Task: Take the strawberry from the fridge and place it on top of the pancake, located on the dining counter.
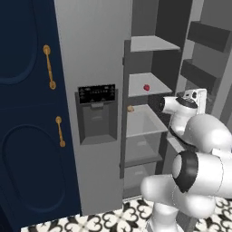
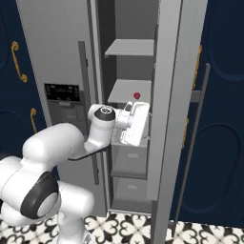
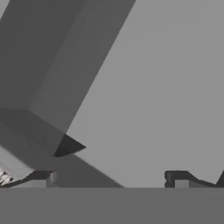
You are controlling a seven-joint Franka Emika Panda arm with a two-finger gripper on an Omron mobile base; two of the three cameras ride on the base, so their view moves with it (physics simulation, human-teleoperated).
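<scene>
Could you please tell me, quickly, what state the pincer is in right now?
Pincer: open, holding nothing; strawberry sits on the fridge shelf.

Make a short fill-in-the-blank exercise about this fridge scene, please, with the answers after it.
1. The strawberry lies on a ____ inside the fridge.
2. The fridge door on the strawberry's side stands ____.
3. The gripper has its jaws ____, holding nothing.
4. The small tan lump sits one shelf ____ the strawberry.

Answers: shelf; open; open; below

Red strawberry [image 1: 146, 87] on fridge [image 1: 97, 54] shelf
</scene>
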